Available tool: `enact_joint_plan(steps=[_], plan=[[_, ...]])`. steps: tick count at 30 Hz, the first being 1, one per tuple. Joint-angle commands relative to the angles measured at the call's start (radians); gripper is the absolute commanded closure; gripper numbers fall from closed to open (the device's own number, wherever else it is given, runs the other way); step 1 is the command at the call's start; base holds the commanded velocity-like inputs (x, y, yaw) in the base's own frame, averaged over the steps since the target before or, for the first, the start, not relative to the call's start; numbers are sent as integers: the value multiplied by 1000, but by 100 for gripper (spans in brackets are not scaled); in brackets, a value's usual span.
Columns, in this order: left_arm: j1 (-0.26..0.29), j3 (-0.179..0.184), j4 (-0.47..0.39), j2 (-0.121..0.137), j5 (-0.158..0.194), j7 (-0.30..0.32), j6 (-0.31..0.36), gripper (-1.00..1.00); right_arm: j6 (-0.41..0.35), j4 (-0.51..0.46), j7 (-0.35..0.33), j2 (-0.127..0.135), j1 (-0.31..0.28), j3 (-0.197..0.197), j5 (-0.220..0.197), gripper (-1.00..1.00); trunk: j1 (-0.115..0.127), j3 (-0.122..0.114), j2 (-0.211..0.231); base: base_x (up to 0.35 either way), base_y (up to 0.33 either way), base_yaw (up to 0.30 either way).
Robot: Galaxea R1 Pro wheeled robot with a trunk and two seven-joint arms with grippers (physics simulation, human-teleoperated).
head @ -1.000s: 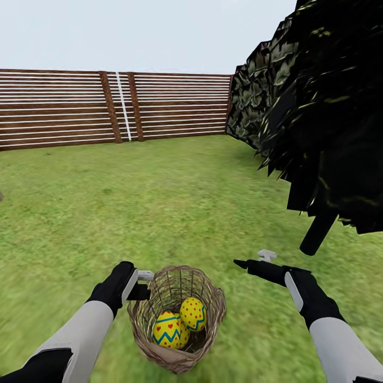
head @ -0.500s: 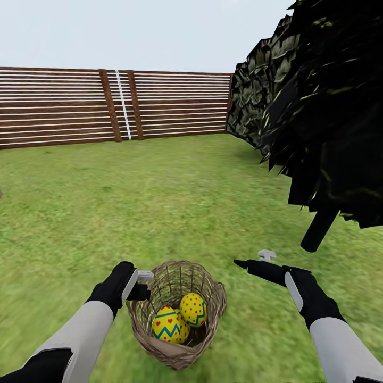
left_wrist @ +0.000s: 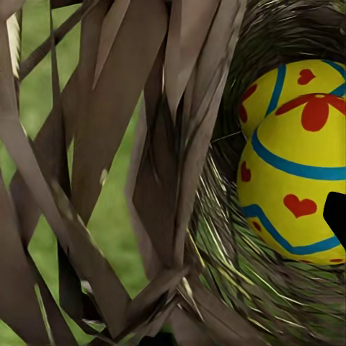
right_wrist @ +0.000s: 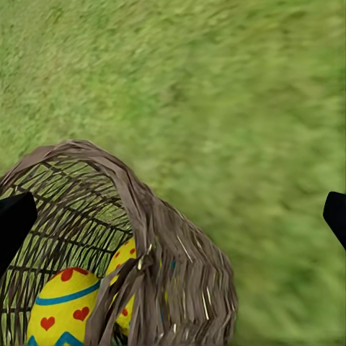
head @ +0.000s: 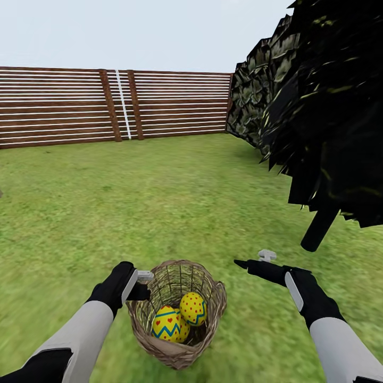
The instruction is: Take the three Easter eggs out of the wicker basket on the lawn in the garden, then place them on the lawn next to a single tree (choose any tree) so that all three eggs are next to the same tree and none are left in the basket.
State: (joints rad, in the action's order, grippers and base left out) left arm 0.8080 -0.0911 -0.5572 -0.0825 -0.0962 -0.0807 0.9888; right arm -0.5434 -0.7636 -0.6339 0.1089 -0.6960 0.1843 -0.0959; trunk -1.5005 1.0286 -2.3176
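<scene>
The wicker basket (head: pixel 178 311) stands low in the head view, on the lawn (head: pixel 159 202). My left gripper (head: pixel 140 284) is open at its near-left rim; the left wrist view shows the woven wall (left_wrist: pixel 144 180) right at the fingers. Three Easter eggs show inside: a zigzag one with red hearts (head: pixel 167 324), a red-dotted one with a blue band (head: pixel 193 308) and a third partly hidden behind them. Two also show in the wrist views (left_wrist: pixel 299 187) (right_wrist: pixel 61 313). My right gripper (head: pixel 251 260) hovers open to the basket's right, its fingertips (right_wrist: pixel 14 220) spread wide.
A black cone-shaped tree with a thin dark stem (head: pixel 319 229) stands close at the right. Behind it rise dark leaf sheets speckled pale green (head: pixel 254 101), their trunk hidden. A brown slat fence (head: pixel 106 106) closes the far side of the grass.
The view has shifted a little. The basket and its eggs have moved slightly up against my left gripper, then stayed still. Both arms hold their places.
</scene>
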Motion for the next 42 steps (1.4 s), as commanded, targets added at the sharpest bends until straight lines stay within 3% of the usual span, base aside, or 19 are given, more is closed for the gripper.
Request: enact_joint_plan(steps=[1, 6, 7, 22, 42], plan=[[0, -8, -1, -1, -9, 3, 4, -100, -9, 0, 0, 0, 0, 1, -10, -100, 0, 1, 0, 0, 0, 0], [0, -7, 1, -2, -10, 4, 4, -100, -9, 0, 0, 0, 0, 1, -10, -100, 0, 1, 0, 0, 0, 0], [0, -7, 1, -2, -10, 4, 4, 100, -9, 0, 0, 0, 0, 1, -10, -100, 0, 1, 0, 0, 0, 0], [0, -10, -1, 0, -8, 6, 4, 100, -9, 0, 2, 4, 0, 1, -11, -100, 0, 1, 0, 0, 0, 0], [0, -11, 0, 10, -8, 7, 4, 100, -9, 2, 2, 0, 0, 0, -11, -100, 77, -62, 140, 0, 0, 0]])
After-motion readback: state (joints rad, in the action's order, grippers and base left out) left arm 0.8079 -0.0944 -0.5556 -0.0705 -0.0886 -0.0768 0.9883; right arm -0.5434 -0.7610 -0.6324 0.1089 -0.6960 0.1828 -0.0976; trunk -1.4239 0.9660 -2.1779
